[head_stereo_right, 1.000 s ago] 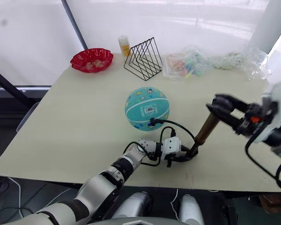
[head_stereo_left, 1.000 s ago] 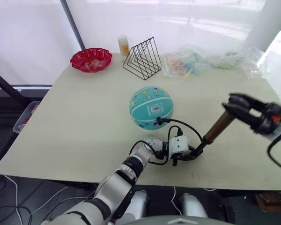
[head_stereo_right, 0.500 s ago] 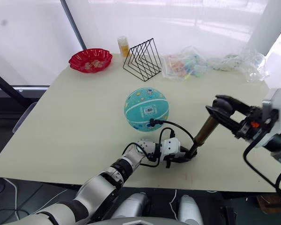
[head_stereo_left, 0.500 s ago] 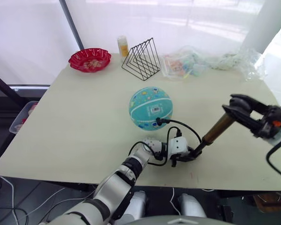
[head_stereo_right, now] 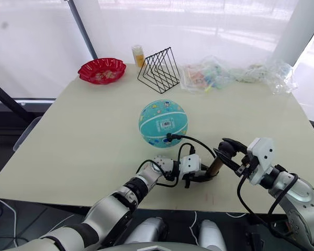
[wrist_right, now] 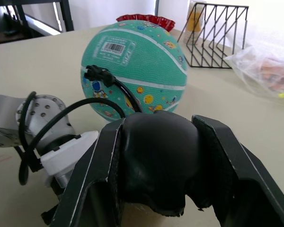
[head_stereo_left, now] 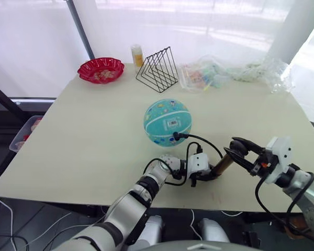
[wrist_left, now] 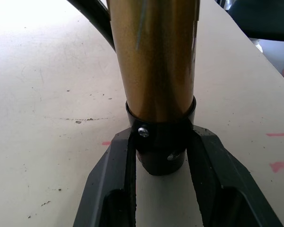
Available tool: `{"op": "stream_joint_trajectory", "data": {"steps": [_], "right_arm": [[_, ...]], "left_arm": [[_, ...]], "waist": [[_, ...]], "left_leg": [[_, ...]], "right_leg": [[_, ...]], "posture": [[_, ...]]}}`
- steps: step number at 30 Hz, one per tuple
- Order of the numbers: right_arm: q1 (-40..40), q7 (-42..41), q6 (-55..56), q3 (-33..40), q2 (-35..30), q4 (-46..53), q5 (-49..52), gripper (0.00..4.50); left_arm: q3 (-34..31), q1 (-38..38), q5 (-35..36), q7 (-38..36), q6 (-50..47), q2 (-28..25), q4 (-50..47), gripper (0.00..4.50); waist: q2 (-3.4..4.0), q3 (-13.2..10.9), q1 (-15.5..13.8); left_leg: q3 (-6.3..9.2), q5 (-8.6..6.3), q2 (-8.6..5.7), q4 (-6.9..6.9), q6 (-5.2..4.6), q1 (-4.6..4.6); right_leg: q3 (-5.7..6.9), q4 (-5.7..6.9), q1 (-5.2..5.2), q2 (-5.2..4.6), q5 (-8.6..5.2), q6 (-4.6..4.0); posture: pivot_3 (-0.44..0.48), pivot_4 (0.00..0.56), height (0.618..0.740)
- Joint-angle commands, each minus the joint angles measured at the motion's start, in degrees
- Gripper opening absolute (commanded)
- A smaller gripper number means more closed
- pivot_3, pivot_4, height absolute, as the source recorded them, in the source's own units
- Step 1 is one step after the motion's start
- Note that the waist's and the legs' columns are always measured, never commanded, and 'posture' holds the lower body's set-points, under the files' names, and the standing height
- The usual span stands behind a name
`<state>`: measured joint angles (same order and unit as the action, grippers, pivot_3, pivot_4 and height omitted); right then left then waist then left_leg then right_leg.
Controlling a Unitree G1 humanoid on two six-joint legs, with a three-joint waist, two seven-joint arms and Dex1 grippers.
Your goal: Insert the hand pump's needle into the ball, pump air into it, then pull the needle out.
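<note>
Right claw (head_stereo_left: 235, 147) clamped on black T-handle (wrist_right: 156, 161); handle now pushed down since half second ago, probably one pump stroke. Left claw (wrist_left: 161, 156) clamped on hand pump (head_stereo_left: 221, 164) base, lower centre. Needle seemingly in ball (head_stereo_left: 167, 122), mid-frame on surface (head_stereo_left: 83, 130).

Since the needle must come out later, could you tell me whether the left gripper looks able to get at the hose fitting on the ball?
Probably not yet: the left gripper is clamped on the hand pump's base, though bare table separates it from the hose fitting on the ball.
</note>
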<state>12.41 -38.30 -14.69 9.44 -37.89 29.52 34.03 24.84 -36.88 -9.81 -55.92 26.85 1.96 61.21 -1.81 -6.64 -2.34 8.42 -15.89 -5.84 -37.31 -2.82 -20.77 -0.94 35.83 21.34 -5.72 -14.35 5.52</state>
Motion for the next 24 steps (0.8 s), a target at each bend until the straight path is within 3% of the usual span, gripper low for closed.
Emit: {"op": "stream_joint_trajectory", "data": {"steps": [1,9,13,17,24], "right_arm": [[-2.4,1.3,-5.1,8.4,-2.2,3.4,8.2,1.65],[-12.3,5.0,-15.6,27.8,-13.0,7.0,31.8,1.65],[-16.4,6.4,-19.1,33.3,-18.3,6.3,37.6,1.65],[-12.6,5.5,-20.9,30.6,-17.3,8.8,34.4,1.65],[1.3,1.3,-11.8,12.9,-7.2,8.3,12.5,1.65]], "left_arm": [[3.2,3.1,-4.5,-1.6,-2.4,-2.0,4.4,1.04],[3.4,3.2,-4.2,-1.8,-2.5,-2.3,4.3,1.04],[3.5,3.2,-4.3,-1.8,-2.5,-2.3,4.3,1.04],[3.5,3.1,-4.3,-1.8,-2.4,-2.3,4.3,1.04],[3.6,3.1,-4.2,-1.7,-2.5,-2.2,4.1,1.04]], "waist": [[0.18,-0.3,-0.1],[0.78,-1.0,-0.1],[0.79,-1.1,-0.1],[0.62,-1.1,-0.3],[-0.22,-0.5,0.0]], "left_leg": [[0.00,0.00,-0.01,-0.01,0.00,-0.05],[-0.05,0.01,-0.09,-0.10,-0.02,-0.44],[-0.04,0.02,-0.11,-0.14,-0.03,-0.76],[0.02,0.03,-0.12,-0.18,-0.02,-1.02],[0.01,0.01,-0.12,-0.15,-0.02,-0.84]], "right_leg": [[0.00,0.00,0.03,-0.01,0.01,-0.01],[0.00,0.00,0.33,-0.12,0.14,-0.19],[0.04,0.00,0.54,-0.17,0.15,-0.20],[0.11,0.00,0.77,-0.19,0.17,-0.22],[0.10,0.00,0.69,-0.15,0.15,-0.20]], "posture": [[0.000,0.150,0.740],[0.000,0.150,0.740],[0.000,0.150,0.740],[0.000,0.150,0.740],[0.000,0.150,0.740]]}}
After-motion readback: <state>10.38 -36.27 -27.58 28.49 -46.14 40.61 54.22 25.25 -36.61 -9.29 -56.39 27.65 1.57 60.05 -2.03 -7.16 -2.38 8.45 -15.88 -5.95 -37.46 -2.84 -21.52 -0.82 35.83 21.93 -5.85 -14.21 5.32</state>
